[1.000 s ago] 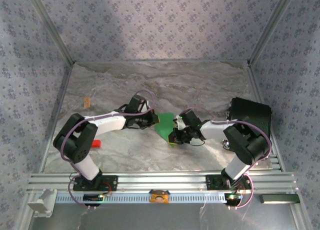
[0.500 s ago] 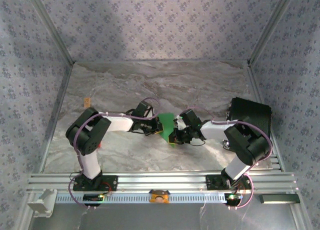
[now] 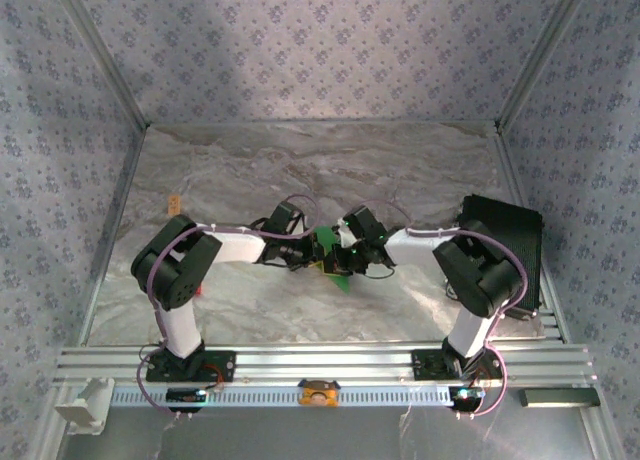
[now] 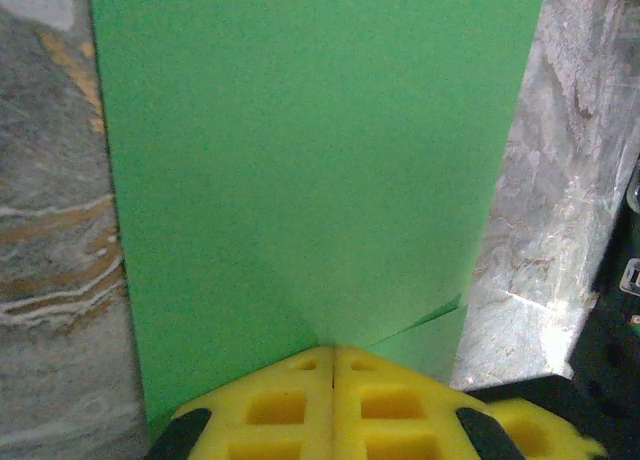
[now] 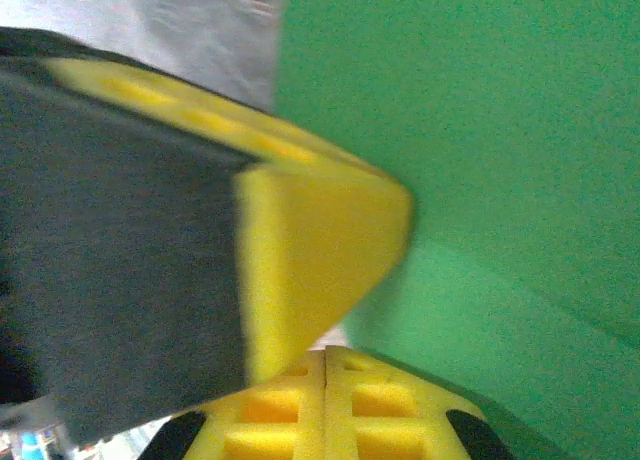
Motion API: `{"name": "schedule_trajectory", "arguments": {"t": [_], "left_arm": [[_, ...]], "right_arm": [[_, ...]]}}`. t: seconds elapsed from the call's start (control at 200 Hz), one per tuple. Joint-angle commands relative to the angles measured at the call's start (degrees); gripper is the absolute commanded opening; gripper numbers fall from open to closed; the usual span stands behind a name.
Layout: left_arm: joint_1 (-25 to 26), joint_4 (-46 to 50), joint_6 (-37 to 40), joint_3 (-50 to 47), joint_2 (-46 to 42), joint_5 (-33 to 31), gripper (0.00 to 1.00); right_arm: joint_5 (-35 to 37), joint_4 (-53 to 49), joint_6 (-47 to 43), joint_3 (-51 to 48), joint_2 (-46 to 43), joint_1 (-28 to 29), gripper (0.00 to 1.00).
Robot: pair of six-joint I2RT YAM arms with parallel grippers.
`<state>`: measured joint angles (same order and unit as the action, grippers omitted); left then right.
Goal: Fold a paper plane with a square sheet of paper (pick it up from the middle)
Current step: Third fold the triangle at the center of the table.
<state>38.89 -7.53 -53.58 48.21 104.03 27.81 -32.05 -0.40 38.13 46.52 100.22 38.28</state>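
Note:
The green sheet of paper (image 3: 329, 248) lies mid-table between both grippers, partly folded, with a corner (image 3: 340, 279) pointing toward the near edge. It spreads across the left wrist view as the sheet (image 4: 310, 160), with a loose flap edge low on the right. My left gripper (image 3: 305, 251) is shut, its fingertips (image 4: 333, 352) meeting at the paper's near edge where shading lines converge. My right gripper (image 3: 346, 254) is also shut against the paper (image 5: 500, 150), its tips (image 5: 327, 355) just below the left gripper's yellow finger (image 5: 310, 260). No finished plane is visible.
A black box (image 3: 503, 227) stands at the right, behind the right arm. A small tan piece (image 3: 174, 202) lies far left on the marble tabletop (image 3: 330, 165). Patterned walls close in three sides, and an aluminium rail (image 3: 320, 363) runs along the near edge.
The left arm lowered its gripper onto the paper's left edge. The right gripper then moved left and away from me, and the paper now looks narrower and bunched between the two.

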Motion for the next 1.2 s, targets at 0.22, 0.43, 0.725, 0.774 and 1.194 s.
{"name": "schedule_trajectory", "arguments": {"t": [0.22, 0.43, 0.725, 0.774, 1.194], "left_arm": [[-0.3, 2.3, 0.2, -1.4, 2.2, -1.4, 0.00], [-0.7, 2.3, 0.3, -1.5, 2.8, -1.4, 0.00], [-0.7, 2.0, 0.2, -1.6, 3.1, -1.2, 0.00], [-0.7, 1.9, 0.2, -1.5, 3.2, -1.1, 0.00], [-0.7, 1.9, 0.3, -1.5, 3.2, -0.8, 0.00]], "right_arm": [[0.7, -0.2, -1.3, -7.0, -2.8, -1.0, 0.01], [-1.9, -1.2, -2.6, -10.9, -7.6, -2.4, 0.03], [-4.8, -1.1, -4.2, -15.3, -12.6, -5.8, 0.06], [-6.6, -0.1, -3.7, -16.1, -13.6, -6.4, 0.06], [-7.2, -3.2, -6.5, -12.6, -11.5, -7.1, 0.08]]}}
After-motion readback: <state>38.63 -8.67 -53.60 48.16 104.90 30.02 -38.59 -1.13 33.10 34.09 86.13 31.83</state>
